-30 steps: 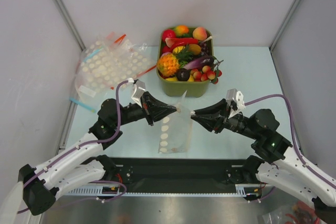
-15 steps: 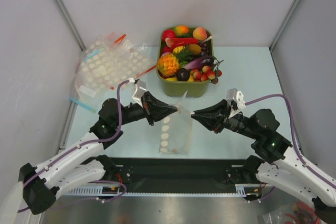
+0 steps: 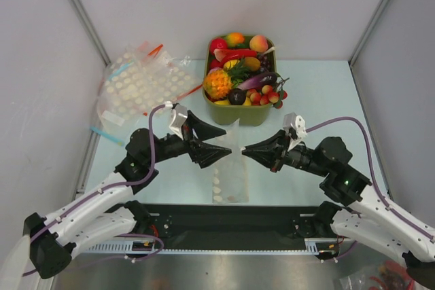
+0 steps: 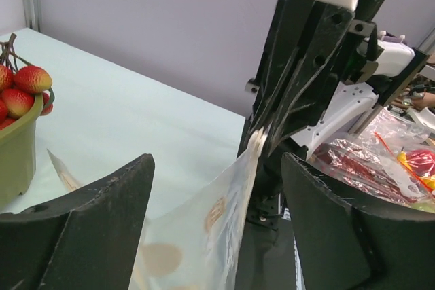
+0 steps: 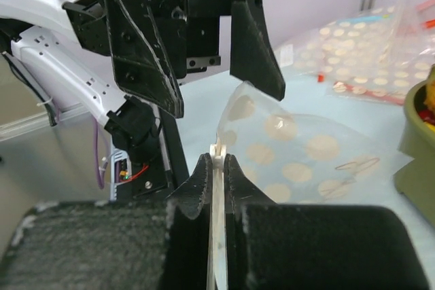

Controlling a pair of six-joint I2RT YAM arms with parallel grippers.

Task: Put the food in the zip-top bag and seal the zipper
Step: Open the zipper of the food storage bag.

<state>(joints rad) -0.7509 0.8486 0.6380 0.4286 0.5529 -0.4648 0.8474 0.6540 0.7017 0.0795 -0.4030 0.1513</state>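
The zip-top bag (image 3: 230, 176) is clear with pale dots and hangs down to the table between the arms. My right gripper (image 3: 243, 149) is shut on the pale zipper (image 5: 217, 151) strip at the bag's top edge. In the right wrist view the bag (image 5: 309, 151) bulges out beyond the right gripper (image 5: 217, 161). My left gripper (image 3: 227, 142) stands open just left of it, its fingers on either side of the bag (image 4: 204, 236) without touching. The food fills a green bin (image 3: 239, 114): pineapple (image 3: 218, 84), red berries (image 3: 262, 94), a dark purple piece (image 3: 236, 96).
A heap of dotted clear bags (image 3: 139, 85) with red and blue strips lies at the back left. The green bin stands close behind both grippers. White walls enclose the table on three sides. A packet with red contents (image 3: 380, 280) lies off the table at the front right.
My left gripper has opened and let go of the bag's mouth. The right gripper has shut on the zipper strip, and the bag now hangs narrower from it.
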